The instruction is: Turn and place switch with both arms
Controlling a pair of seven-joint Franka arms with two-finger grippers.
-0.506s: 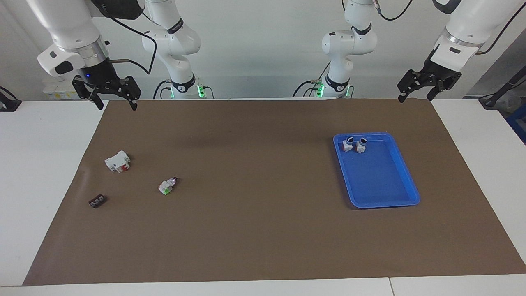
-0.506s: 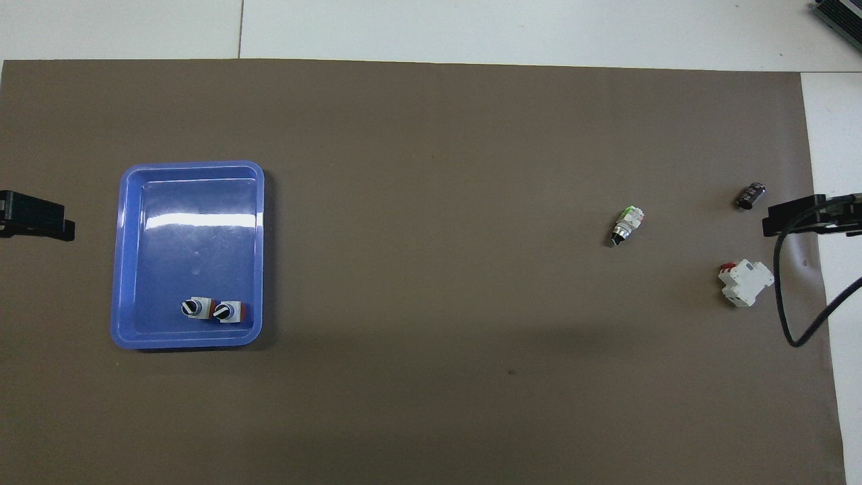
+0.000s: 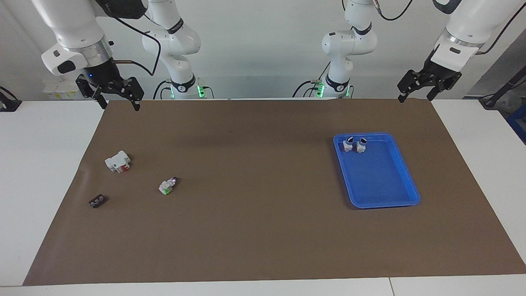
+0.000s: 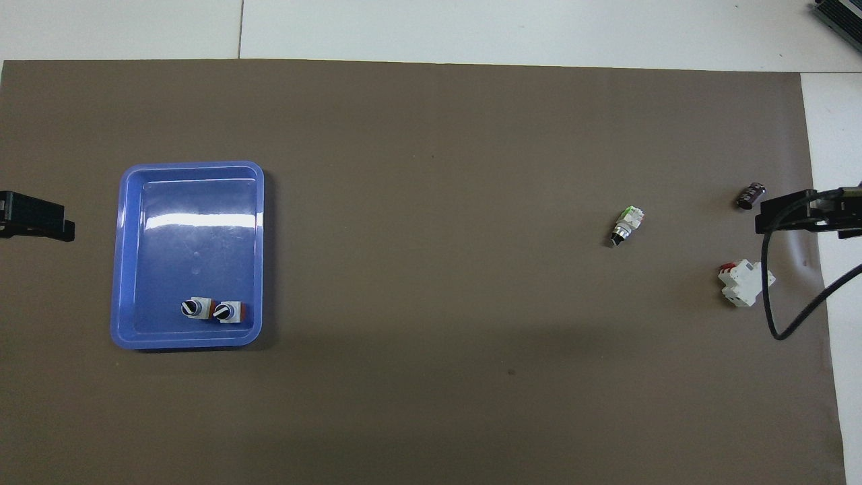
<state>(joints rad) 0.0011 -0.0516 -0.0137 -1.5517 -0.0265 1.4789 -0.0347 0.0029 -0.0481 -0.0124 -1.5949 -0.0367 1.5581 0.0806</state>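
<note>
The switch (image 3: 166,186), white-bodied with a green base and a black-and-silver knob, lies on its side on the brown mat toward the right arm's end; it also shows in the overhead view (image 4: 626,225). My right gripper (image 3: 118,103) is open and empty, raised over the mat's edge at the right arm's end, apart from the switch; the overhead view shows it too (image 4: 801,214). My left gripper (image 3: 415,99) is open and empty, raised over the mat's edge at the left arm's end (image 4: 34,222), where that arm waits.
A blue tray (image 3: 411,193) toward the left arm's end holds two red-based switches (image 3: 354,144) at its end nearer the robots. A white block with a red part (image 3: 118,161) and a small black part (image 3: 97,201) lie near the switch.
My right gripper has shifted slightly toward the middle of the table and its cable has swung with it. The left arm and the objects have not moved.
</note>
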